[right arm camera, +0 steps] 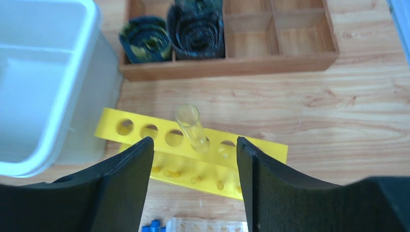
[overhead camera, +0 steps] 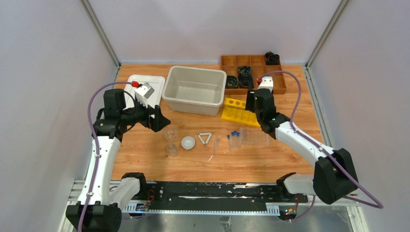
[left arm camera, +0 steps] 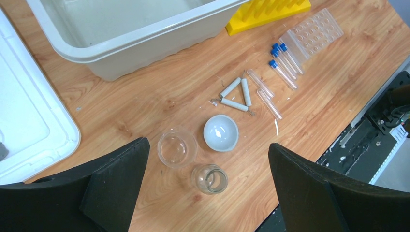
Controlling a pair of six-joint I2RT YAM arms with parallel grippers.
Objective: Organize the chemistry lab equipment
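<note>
Two small clear glass beakers (left arm camera: 177, 148) (left arm camera: 210, 179) stand on the table beside the white round dish (left arm camera: 221, 133). The white triangle frame (left arm camera: 237, 94), thin clear rods (left arm camera: 263, 92) and blue-capped tubes (left arm camera: 283, 63) lie beyond them. My left gripper (left arm camera: 208, 193) is open and empty, held high above the beakers (overhead camera: 169, 135). My right gripper (right arm camera: 193, 188) is open and empty above the yellow rack (right arm camera: 193, 159), where one clear tube (right arm camera: 192, 128) stands in a hole. In the top view the left gripper (overhead camera: 161, 120) is left of the dish (overhead camera: 188, 142), and the right gripper (overhead camera: 251, 102) is over the rack (overhead camera: 239, 112).
A grey bin (overhead camera: 195, 89) stands at the back middle, with a white tray (overhead camera: 140, 87) to its left. A wooden organiser (overhead camera: 251, 72) holding black coils is at the back right. A clear well plate (overhead camera: 255, 137) lies beside the blue-capped tubes (overhead camera: 235, 137).
</note>
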